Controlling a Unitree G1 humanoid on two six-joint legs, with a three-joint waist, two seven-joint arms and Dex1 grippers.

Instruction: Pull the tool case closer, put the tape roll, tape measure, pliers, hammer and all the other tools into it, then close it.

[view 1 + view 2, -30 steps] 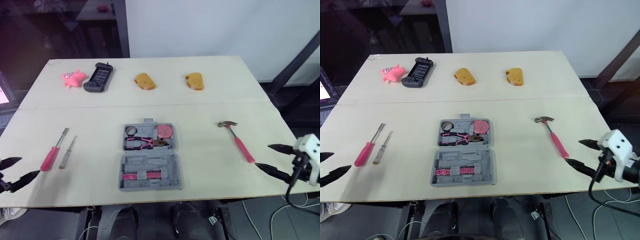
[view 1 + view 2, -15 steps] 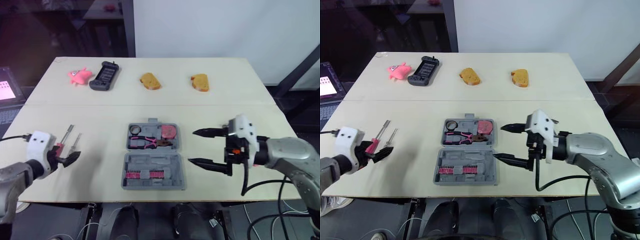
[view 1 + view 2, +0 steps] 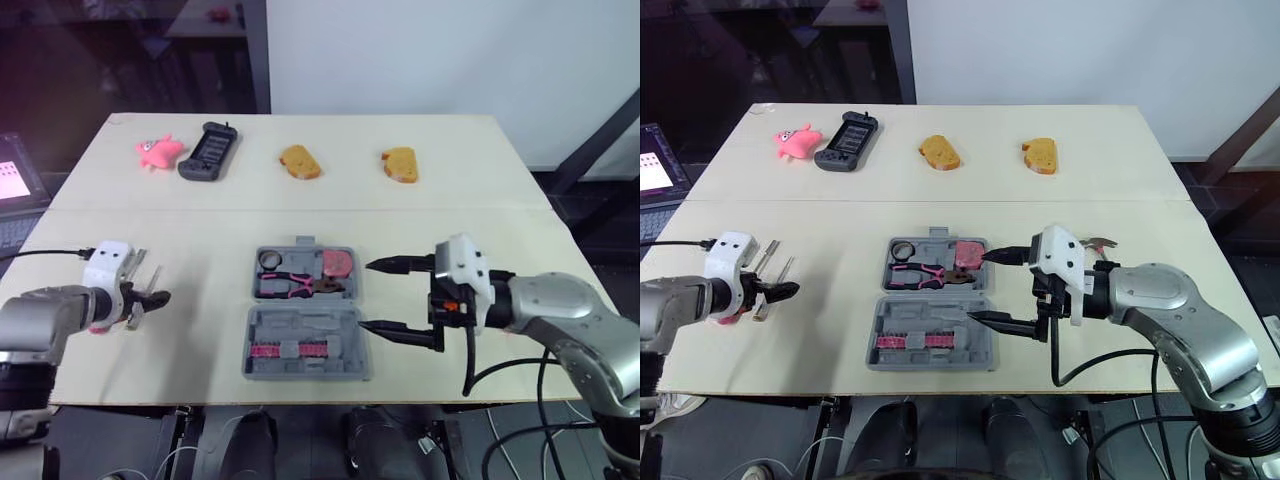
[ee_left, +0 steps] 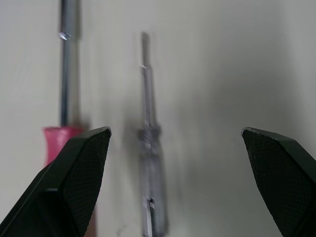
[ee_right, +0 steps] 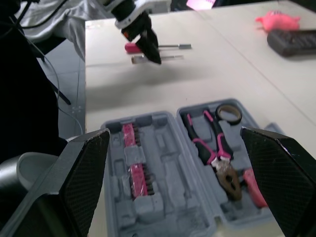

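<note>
Nothing legible anywhere. The tool case (image 3: 305,318) shows no marking that can be read, the dark handheld device (image 3: 208,151) at the table's far side is too small to make out, and the lit screen (image 3: 12,180) off to the left is just a pink blur.
</note>
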